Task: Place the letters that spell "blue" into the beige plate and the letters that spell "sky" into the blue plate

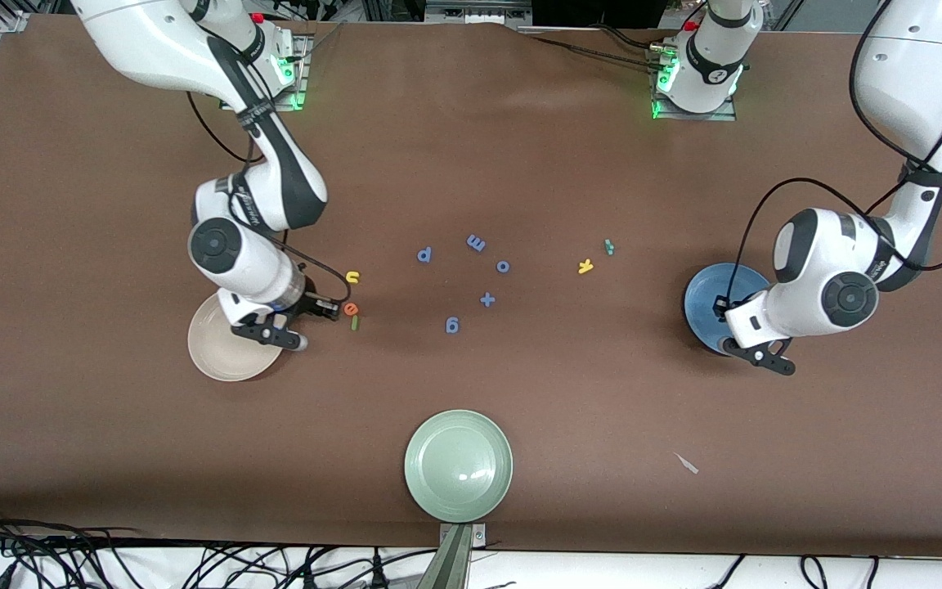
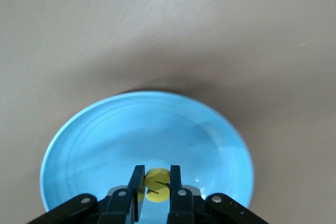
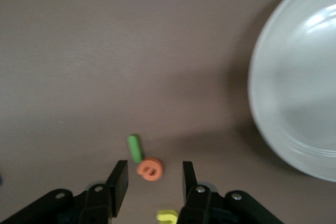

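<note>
Front view: I see my left gripper [image 2: 157, 182] pinching yellow "s" [image 2: 157, 185] over blue plate [image 1: 704, 298]. Right gripper [image 3: 155, 179] spread above orange "e" [image 3: 150, 169], beside beige plate [image 1: 217, 356].

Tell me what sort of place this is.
Most likely a robotics lab: two arms bolted to a brown-covered table, bundled cables along its edge, and foam letters and plates, like the pale green plate, laid out for sorting.

The table [image 1: 111, 458] is covered in a matt brown sheet, smooth and unpatterned. The blue plate [image 2: 105, 145], beige plate [image 1: 213, 356] and pale green plate [image 1: 458, 476] at lower centre look glossy, showing highlights. The yellow "s" [image 2: 156, 184] looks dull, like foam. Arm shells are glossy white plastic.
</note>
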Robot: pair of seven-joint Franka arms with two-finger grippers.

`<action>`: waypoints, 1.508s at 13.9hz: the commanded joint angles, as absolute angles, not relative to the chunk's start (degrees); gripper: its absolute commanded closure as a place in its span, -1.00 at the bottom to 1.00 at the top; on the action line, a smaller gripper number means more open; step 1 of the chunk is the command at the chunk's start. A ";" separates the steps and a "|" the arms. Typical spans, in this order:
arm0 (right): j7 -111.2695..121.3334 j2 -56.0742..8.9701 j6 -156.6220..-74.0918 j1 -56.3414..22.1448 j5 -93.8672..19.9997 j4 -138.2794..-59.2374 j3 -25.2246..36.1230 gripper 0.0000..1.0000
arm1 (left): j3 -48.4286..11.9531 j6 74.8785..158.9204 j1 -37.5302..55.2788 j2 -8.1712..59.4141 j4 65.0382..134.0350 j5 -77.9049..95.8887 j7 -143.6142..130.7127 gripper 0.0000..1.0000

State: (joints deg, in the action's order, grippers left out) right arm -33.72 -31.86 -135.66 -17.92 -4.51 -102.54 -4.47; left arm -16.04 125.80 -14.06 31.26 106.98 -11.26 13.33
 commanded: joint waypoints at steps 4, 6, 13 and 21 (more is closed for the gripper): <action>-38.14 -40.51 -135.79 -21.79 -2.29 -94.83 -4.05 0.01 | -16.70 129.11 -13.98 28.74 111.01 -12.92 14.15 -0.26; -38.58 -40.69 -136.23 -21.80 -0.62 -95.79 -4.04 0.01 | -16.70 129.02 -14.06 27.78 111.01 -12.92 14.24 -0.59; -38.76 -40.69 -137.72 -21.80 0.44 -98.17 -3.69 0.19 | -20.91 122.61 -13.80 22.50 111.97 -12.74 -7.09 -0.72; -37.28 -39.47 -137.12 -21.01 0.53 -98.18 -2.73 1.00 | -30.49 127.32 -13.89 20.93 120.47 -12.75 -32.40 -0.77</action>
State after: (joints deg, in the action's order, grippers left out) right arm -38.23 -40.56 -137.13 -21.40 -0.10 -97.78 -3.46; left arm -29.33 123.47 -13.36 23.94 115.21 -11.26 -27.42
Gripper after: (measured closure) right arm 0.907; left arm 0.115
